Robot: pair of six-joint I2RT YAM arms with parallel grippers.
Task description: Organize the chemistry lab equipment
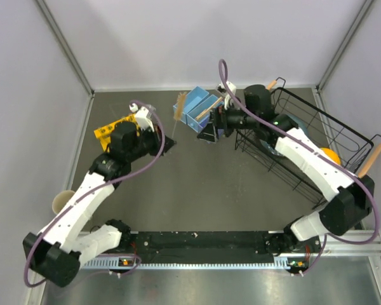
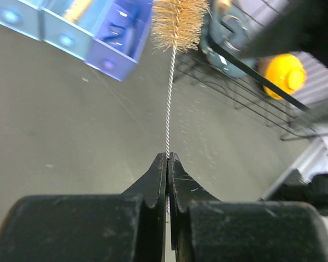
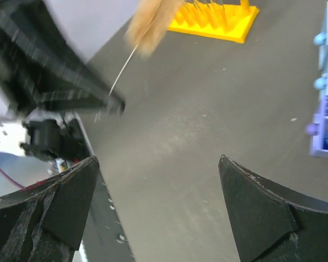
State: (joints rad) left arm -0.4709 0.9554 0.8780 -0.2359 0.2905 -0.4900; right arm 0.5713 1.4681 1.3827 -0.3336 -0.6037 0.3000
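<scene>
Left pincer (image 2: 167,159) clamps the brush (image 2: 177,22) wire; right pincer (image 3: 158,164) gapes (dark grey tabletop (image 1: 203,184), pale walls (image 1: 197,38)).

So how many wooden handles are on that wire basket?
2. The far handle sticks out at the black wire basket's back end; the near handle is at its right edge.

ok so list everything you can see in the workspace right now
brush: one, tan bristles on a wire handle, held up near the boxes
storage boxes: one cluster, blue and purple, far centre
pegged rack: one, yellow, far left
wire basket: one, black with wooden handles, right
bowl: one, yellow, in the basket
plate: one, grey-blue, in the basket
round object: one, beige, left edge
table: one, dark grey
left gripper: shut on the brush wire
right gripper: open, empty
</scene>
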